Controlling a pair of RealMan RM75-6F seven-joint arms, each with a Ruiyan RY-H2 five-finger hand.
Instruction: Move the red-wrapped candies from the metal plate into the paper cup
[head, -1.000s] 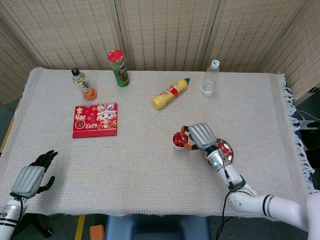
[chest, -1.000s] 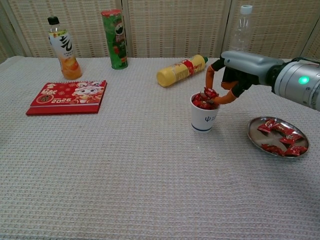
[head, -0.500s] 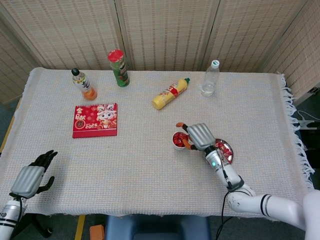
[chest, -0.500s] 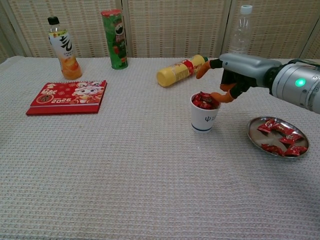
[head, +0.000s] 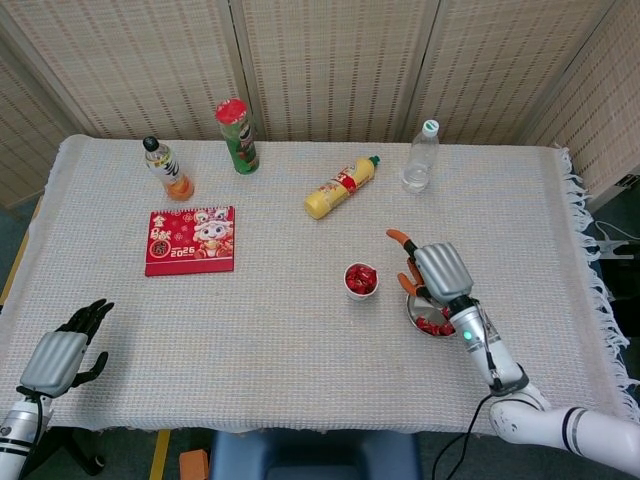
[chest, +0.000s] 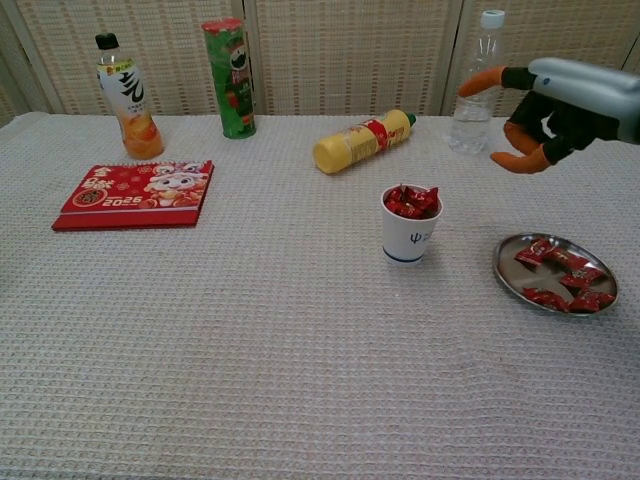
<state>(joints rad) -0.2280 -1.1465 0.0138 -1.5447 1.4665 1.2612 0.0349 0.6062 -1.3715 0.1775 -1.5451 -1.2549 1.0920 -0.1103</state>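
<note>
The right hand (chest: 548, 110) was held above the metal plate (chest: 507, 271), fingers spread and empty. Red-wrapped candies (chest: 560, 277) were seen on the plate; more filled the paper cup (chest: 410, 236) just beside it. The left hand (head: 62, 355) was held above the table's (head: 300, 340) near edge, fingers loosely apart, nothing held.

right hand (chest: 555, 105) raised over metal plate (chest: 505, 272), fingers spread and curled, holding nothing | right forearm runs back off plate's near side | left hand (head: 62, 352) far from plate, low, fingers apart, empty
</note>
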